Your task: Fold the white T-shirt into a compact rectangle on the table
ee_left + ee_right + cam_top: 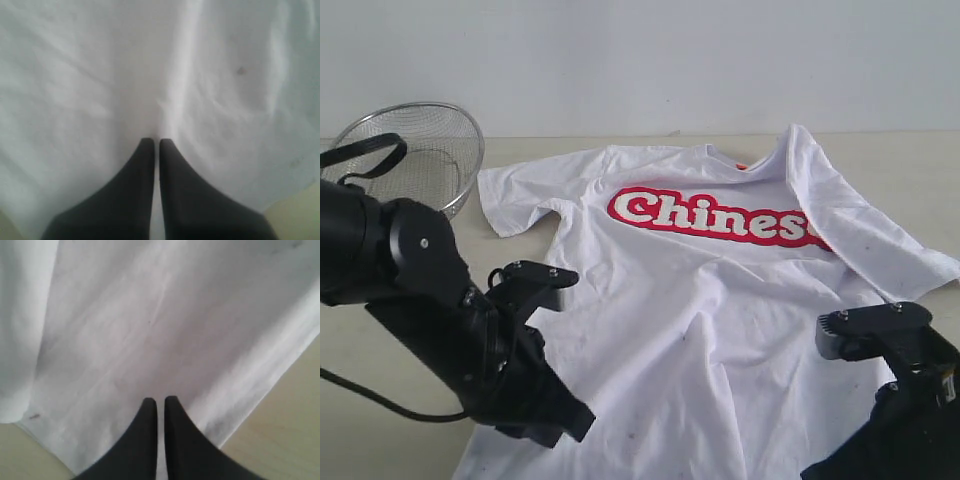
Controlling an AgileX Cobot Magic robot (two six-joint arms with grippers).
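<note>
Overall: a white shirt (720, 300) lies spread out, front side up, on a pale desk (910, 170).
Shirt: short-sleeved and lightly creased. The collar is at the far end and the hem is nearest the camera.
Lettering (715, 215): white with red outlines across the shirt's chest. A fold of cloth by one sleeve hides its last letters.
Tag (741, 166): small and orange, inside the shirt's neck.
Desk: beige wood-grain shows beyond the shirt's collar and beside both sleeves.
Basket (420, 150): round wire mesh, just beside the shirt's sleeve on the left arm's side. Whether they touch cannot be told.
Left arm (430, 300): black, reaching over the shirt's lower side edge.
Left gripper (156, 141): jaws drawn together with only a thin slit between them, tips down at the shirt's white cloth. Whether any cloth is pinched cannot be told.
Right arm (905, 400): black, low at the shirt's opposite lower edge.
Right gripper (160, 400): jaws likewise closed to a slit, tips over the shirt close to its border, with bare desk showing past the cloth on both sides.
</note>
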